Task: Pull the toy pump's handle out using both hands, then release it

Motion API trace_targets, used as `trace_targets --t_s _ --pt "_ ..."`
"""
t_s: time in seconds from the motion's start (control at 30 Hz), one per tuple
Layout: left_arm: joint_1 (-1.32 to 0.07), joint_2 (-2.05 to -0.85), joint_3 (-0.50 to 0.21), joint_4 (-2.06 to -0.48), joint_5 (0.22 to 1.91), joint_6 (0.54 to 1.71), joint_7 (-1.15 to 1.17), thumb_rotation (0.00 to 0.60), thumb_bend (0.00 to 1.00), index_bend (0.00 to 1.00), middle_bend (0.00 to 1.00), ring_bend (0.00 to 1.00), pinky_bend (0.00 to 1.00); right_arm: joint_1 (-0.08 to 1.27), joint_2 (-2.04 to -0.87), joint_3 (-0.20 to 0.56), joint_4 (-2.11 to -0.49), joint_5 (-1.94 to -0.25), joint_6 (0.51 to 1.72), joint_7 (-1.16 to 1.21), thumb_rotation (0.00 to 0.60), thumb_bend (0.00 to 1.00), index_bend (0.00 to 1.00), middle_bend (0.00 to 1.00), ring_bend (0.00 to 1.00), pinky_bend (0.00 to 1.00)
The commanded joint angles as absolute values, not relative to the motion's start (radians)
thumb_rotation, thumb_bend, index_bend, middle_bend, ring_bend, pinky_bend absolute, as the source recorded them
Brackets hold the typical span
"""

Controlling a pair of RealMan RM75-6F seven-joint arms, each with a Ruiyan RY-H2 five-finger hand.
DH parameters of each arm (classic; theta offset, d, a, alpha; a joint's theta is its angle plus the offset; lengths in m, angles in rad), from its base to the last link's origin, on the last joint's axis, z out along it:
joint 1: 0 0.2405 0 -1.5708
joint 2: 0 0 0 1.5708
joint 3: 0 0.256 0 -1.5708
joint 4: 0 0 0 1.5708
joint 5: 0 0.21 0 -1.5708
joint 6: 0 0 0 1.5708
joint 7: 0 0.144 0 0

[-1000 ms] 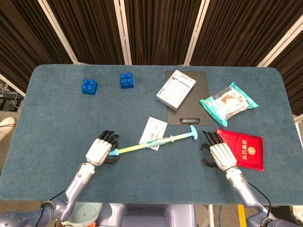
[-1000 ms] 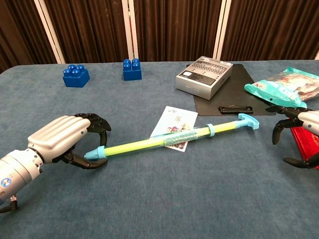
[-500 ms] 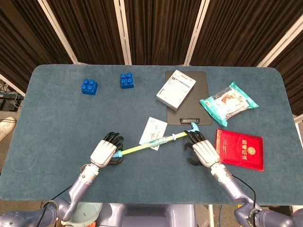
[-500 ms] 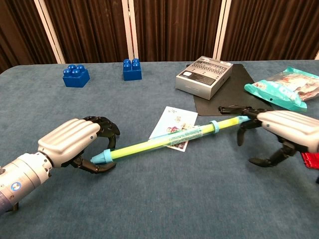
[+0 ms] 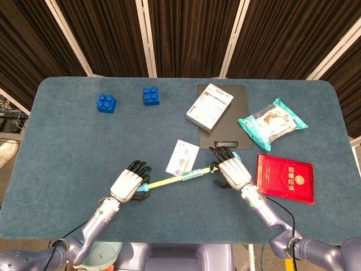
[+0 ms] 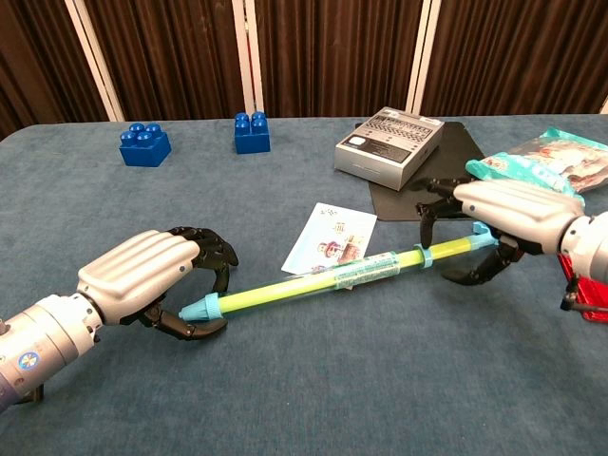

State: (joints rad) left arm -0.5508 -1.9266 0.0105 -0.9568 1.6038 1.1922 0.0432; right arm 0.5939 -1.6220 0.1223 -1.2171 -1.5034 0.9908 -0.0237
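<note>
Toy pump [image 6: 332, 278], long and thin, lying aslant toward the near edge of the table [image 5: 67, 141], roughly midway between the side edges. Yellow-green barrel, pale blue cap at one end, blue T-handle [image 6: 480, 237] at the other. Probably light, rigid plastic, smooth and apt to slip or roll under a loose grasp; thin rod likely to bend if levered sideways. Left hand [image 6: 152, 275] curled around the capped end, fingers arched over it, contact uncertain. Right hand [image 6: 499, 218] cupped over the T-handle, fingers bent down around it; firmness of hold not discernible. Best taken by the barrel near the cap on one side and the crossbar on the other, then drawn straight along the axis.
</note>
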Motion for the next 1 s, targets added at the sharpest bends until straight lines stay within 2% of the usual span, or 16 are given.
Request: trace_targets --t_s 0.03,0.47,1.0 --pt "-0.554 -1.921 0.013 -0.966 1.603 1.183 0.045 0.6 0.34 0.56 0.23 0.13 0.15 0.609 -1.6 0.139 -1.235 -1.482 0.982 -0.048 0.6 0.33 0.42 0.03 0.0 0.0" --pt "-0.553 -1.92 0.022 -1.002 1.619 1.198 0.092 0.6 0.33 0.56 0.24 0.13 0.15 0.641 -1.595 0.118 -1.153 -1.474 0.939 0.067 0.6 0.33 0.4 0.03 0.0 0.0" --pt "-0.549 -1.947 0.022 -0.962 1.618 1.203 0.101 0.6 0.33 0.56 0.24 0.13 0.15 0.633 -1.593 0.056 -1.069 -1.54 0.989 0.225 0.6 0.34 0.4 0.03 0.0 0.0"
